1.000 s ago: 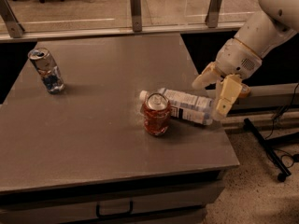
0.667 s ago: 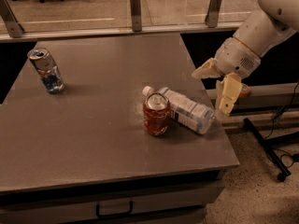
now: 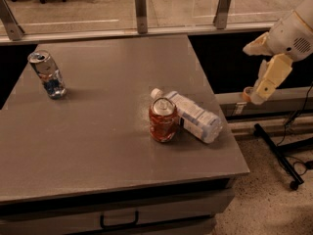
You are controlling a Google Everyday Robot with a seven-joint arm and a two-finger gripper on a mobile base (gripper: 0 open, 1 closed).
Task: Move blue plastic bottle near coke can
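Withdrawn since a second ago, the tool (image 3: 249, 74) has left the base of the blue plastic bottle (image 3: 194, 116) and now hangs off the table (image 3: 98, 146), past its edge at 3 o'clock. Its two fingers are spread apart and hold nothing. The bottle swung a little as it was let go and then settled. It lies on its side with its white cap toward 11 o'clock, its flank touching the coke can (image 3: 163, 120), which stands upright at the bottle's 9 o'clock. A slim silver can (image 3: 47, 74) stands well apart, toward the table's 9 o'clock edge. With bottle and can in contact and the tool clear, the move looks finished; only the retreat seems left.
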